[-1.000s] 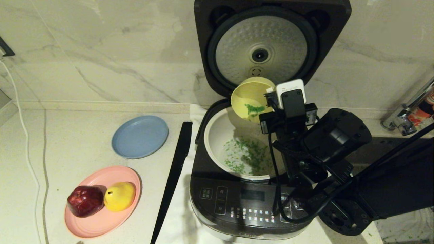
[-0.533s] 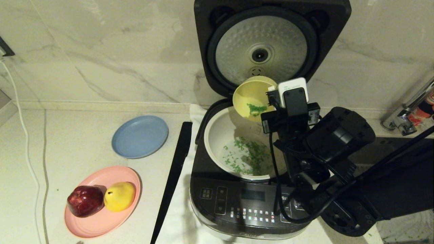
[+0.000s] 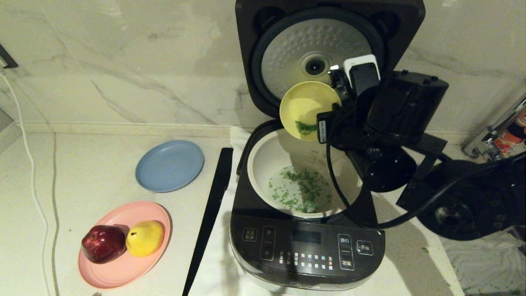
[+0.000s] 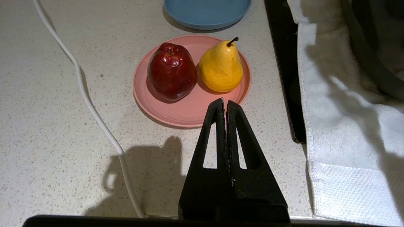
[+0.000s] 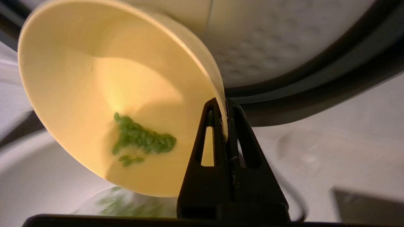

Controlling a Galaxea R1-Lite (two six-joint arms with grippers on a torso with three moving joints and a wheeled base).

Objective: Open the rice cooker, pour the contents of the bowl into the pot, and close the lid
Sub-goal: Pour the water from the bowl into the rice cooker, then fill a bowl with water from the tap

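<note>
Jaws of the right gripper (image 5: pixel 224 104) pinch the bowl (image 3: pixel 308 107) rim — below, white inner pot, open cooker lid behind.

You are in a home kitchen, speckled stone counter (image 3: pixel 102 172), marble wall (image 3: pixel 123 61), rice cooker (image 3: pixel 306 246), plates (image 3: pixel 169 165), fruit (image 4: pixel 172 71), shiny tap (image 3: pixel 499 123) at the side.

White Chinese labels are showing on the rice cooker (image 3: pixel 306 246) front panel, too small to read; a faint brand mark below is likewise illegible
</note>
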